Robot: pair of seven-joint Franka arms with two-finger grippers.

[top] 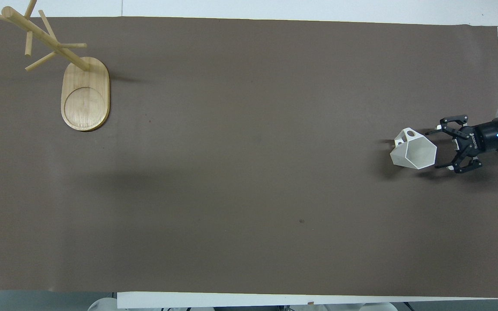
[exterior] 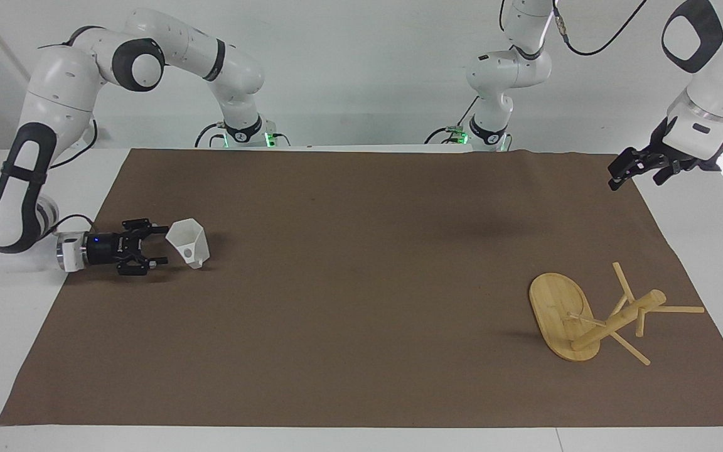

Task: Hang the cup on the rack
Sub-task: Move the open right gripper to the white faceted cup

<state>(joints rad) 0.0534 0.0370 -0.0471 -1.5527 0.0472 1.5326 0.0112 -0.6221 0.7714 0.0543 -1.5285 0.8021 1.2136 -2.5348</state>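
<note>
So the small white faceted plastic cup (exterior: 187,242) sits upright on the brown mat (exterior: 361,282), right in front of my right gripper (exterior: 159,247), whose fingers are spread wide and empty at its rim. I'd straddle the whole body squarely, clear of the handle. The bamboo peg rack (exterior: 572,320) is way off; the left gripper (exterior: 641,168) waits.

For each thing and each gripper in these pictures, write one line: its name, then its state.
cup: upright on the mat, unheld, handle hole facing away from the robots.
rack: upright, pegs bare.
right gripper: open, low beside the cup.
left gripper: waiting above the mat's corner.
</note>
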